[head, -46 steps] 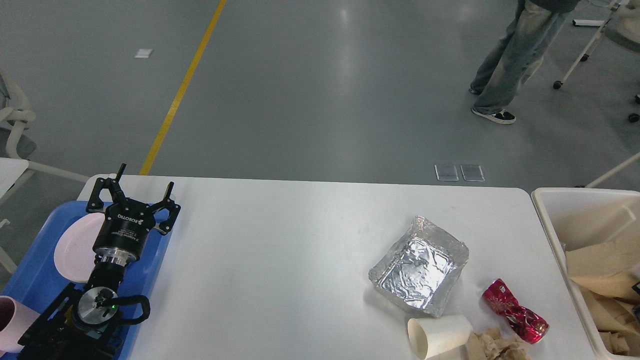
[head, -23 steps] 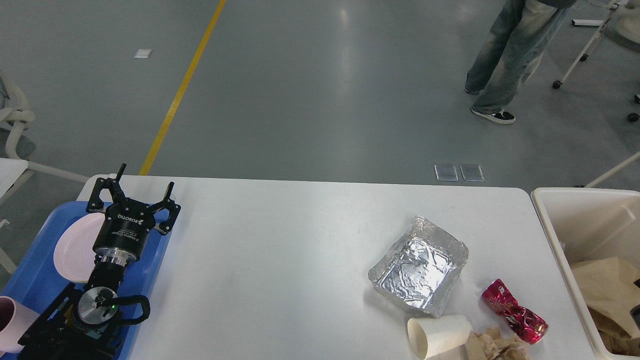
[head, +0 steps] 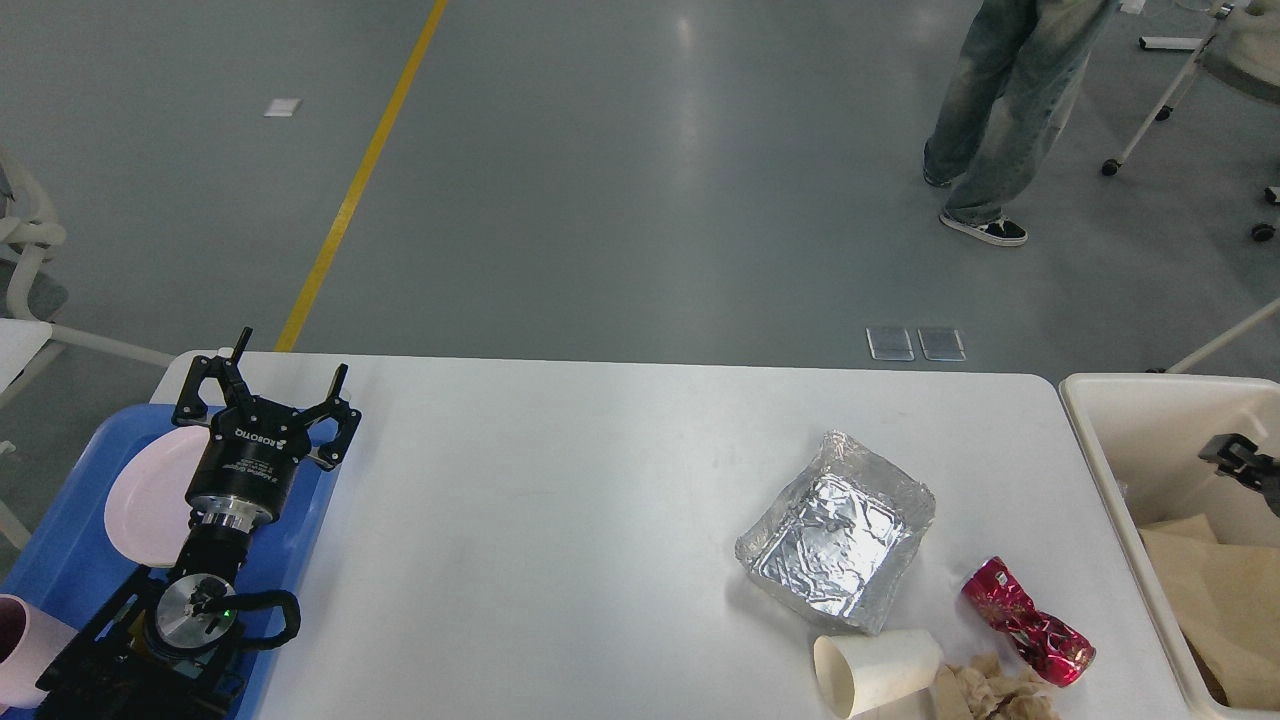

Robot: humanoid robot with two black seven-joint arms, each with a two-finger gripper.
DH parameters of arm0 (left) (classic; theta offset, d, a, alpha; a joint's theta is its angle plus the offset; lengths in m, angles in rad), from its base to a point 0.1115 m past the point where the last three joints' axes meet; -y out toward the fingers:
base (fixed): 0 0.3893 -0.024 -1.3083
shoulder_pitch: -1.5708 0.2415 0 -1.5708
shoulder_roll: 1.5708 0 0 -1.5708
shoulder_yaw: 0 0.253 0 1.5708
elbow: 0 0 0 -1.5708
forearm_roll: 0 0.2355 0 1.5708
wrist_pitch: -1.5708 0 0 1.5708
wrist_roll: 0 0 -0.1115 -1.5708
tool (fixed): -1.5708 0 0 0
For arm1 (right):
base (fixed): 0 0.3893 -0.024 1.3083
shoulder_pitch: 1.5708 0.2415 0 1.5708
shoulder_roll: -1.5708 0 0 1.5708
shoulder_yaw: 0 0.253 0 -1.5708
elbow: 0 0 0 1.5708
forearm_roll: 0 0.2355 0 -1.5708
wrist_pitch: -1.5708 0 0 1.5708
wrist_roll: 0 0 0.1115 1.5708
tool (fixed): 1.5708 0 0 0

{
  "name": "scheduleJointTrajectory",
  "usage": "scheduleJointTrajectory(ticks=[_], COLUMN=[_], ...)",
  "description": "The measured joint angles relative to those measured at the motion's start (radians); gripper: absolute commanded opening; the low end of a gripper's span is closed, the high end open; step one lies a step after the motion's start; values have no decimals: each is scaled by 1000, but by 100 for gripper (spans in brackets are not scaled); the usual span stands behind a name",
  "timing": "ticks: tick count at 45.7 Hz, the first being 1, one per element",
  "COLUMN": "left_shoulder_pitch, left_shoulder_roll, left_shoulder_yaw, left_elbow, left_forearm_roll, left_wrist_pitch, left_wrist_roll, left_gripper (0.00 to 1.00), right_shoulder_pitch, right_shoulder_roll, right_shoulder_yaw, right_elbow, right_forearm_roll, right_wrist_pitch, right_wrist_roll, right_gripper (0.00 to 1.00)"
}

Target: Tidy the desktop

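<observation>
- While its two fingers stand spread wide with nothing between them, the left gripper (head: 283, 383) hovers at the left of the frame, over the blue tray (head: 70, 560) and the desktop's left edge
- Beneath it on the tray lies a pink plate (head: 145, 500); a pink cup (head: 22, 650) sits at the lower left corner
- At the right edge, the right gripper (head: 1240, 460) shows only as a small dark part over the cream bin (head: 1110, 430); I cannot tell whether it is open or closed
- The desktop (head: 560, 500) fills the lower middle of the frame
- On its lower right part lie a foil tray (head: 838, 532), a white paper cup (head: 875, 672) on its side, a crushed red can (head: 1027, 622) and crumpled brown paper (head: 995, 692)
- Brown paper (head: 1215, 590) fills the bin
</observation>
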Motion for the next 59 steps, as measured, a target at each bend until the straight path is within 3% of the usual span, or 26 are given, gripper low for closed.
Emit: scheduleJointTrajectory(ticks=[10,17,26,40,59], left_shoulder_pitch=[0,0,0,0,0], left_shoulder_roll=[0,0,0,0,0], left_shoulder_yaw=[0,0,0,1,1], left_elbow=[-1,-1,0,1,1], left_forearm_roll=[0,0,0,0,0], left_wrist_pitch=[0,0,0,0,0], left_wrist_roll=[0,0,0,-2,-1], left_gripper=[96,96,96,96,96], right_shoulder_pitch=[438,697,955,1402,1429], right_shoulder_roll=[34,114,210,215,224], right_shoulder_yaw=[-213,-304,-365,-404,-396], right_elbow=[281,442,656,1019,1068], right_forearm_roll=[-5,-2,-1,103,152], right_wrist_pitch=[322,514,675,705,696], right_wrist_roll=[-63,-69,-69,-69,-57], right_gripper=[100,100,100,100,100])
